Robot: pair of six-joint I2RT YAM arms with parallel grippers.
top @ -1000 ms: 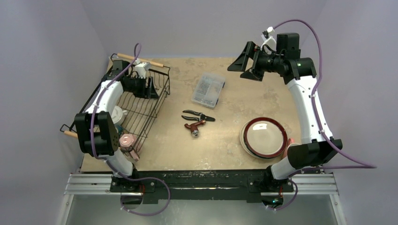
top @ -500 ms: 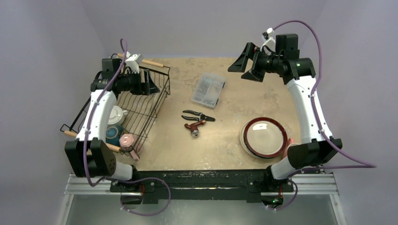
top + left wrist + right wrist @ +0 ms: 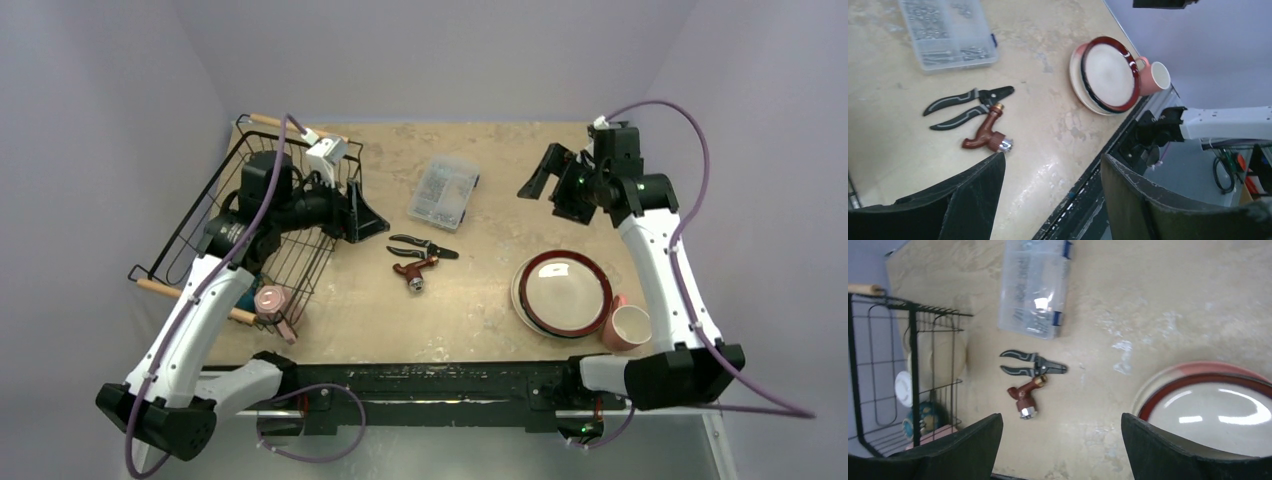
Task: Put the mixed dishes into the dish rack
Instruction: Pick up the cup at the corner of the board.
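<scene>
The beige, mottled tabletop [image 3: 480, 300] stands between plain lilac walls [image 3: 430, 60] (a metal rail [image 3: 450, 400] runs along its near edge). The dish rack [image 3: 305, 255] sits at its left, and the red-rimmed plates [image 3: 562, 292] and a pink mug [image 3: 628, 326] lie near right. The 2 claws, left claw [image 3: 1052, 159] and right claw [image 3: 1062, 415], gape wide above the tabletop, holding nothing.

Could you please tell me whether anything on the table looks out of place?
Yes: black pliers and a red-brown tool lie in the middle of the table, with a clear compartment box behind them. None is a dish.
</scene>
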